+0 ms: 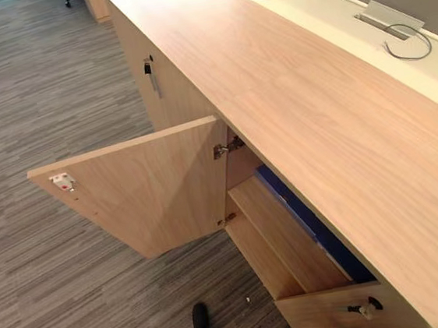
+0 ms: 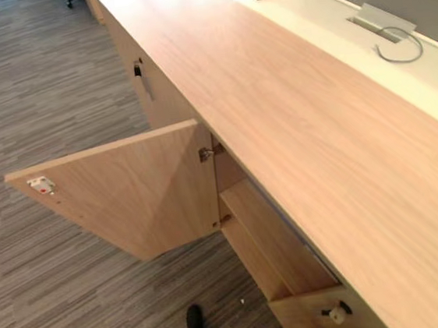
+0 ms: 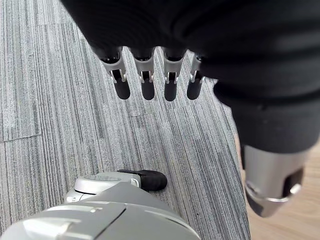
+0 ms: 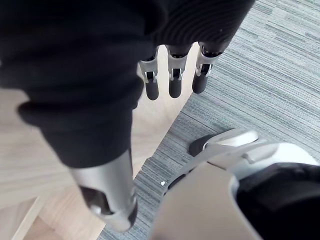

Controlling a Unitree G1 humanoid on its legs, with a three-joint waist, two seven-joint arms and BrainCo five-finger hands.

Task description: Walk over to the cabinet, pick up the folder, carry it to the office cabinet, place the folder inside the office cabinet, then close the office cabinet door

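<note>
Closing the door looks like the one step left. The blue folder [image 1: 313, 223] already lies inside the office cabinet [image 1: 292, 109], standing on edge against the back of the open compartment, behind the wooden shelf [image 1: 281, 232] and showing under the front edge of the cabinet's top. In the right eye view the top's front edge hides it.

The cabinet door [image 1: 151, 191] stands wide open, swung out over the striped carpet [image 1: 41, 112], hinged [image 1: 225, 148] at the far side of the opening. Its inner face, with a small white catch [image 1: 62, 181] near the free corner, is turned toward the camera.

Neither hand carries anything. The left hand [image 3: 146, 82] hangs above the carpet with fingers straight and relaxed. The right hand [image 4: 172, 80] hangs likewise, fingers loose, just beside the cabinet's front.

My judgement is that the next move needs a hand brought up to the door's free edge. Since the inner face looks this way, the hand must reach round to the outer face, or hook the edge. It then swings the panel toward the opening until the catch meets the frame. The left hand seems better placed, as the free edge lies on that side. A final firm press would seat the catch.
</note>
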